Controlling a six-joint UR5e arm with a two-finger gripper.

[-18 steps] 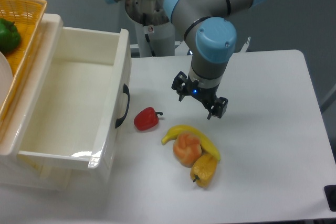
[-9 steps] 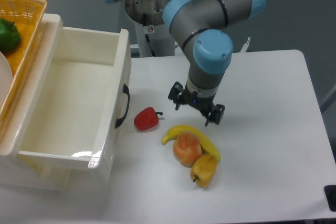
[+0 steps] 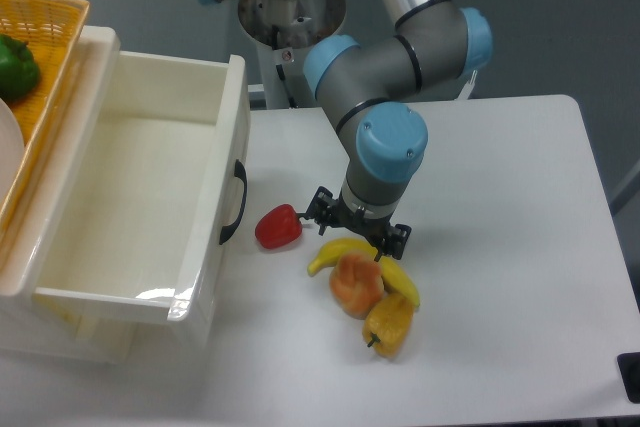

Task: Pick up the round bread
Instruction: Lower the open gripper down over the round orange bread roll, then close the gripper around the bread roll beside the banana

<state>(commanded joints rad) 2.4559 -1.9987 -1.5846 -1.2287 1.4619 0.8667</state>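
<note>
Round bread (image 3: 356, 285): glossy orange-pink bun, paler swirled folds, on table (image 3: 500, 247). Banana (image 3: 345, 250) touching its upper edge, yellow-orange pepper (image 3: 390, 324) against lower right, red pepper (image 3: 278, 227) to left. Gripper (image 3: 357, 228) well above bread, jaws spread, nothing held.

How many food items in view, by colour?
Red: 1, red pepper
Yellow: 1, banana
Orange-pink: 1, round bread
Yellow-orange: 1, elongated pepper
Green: 1, green pepper in the basket
Total: 5
</note>
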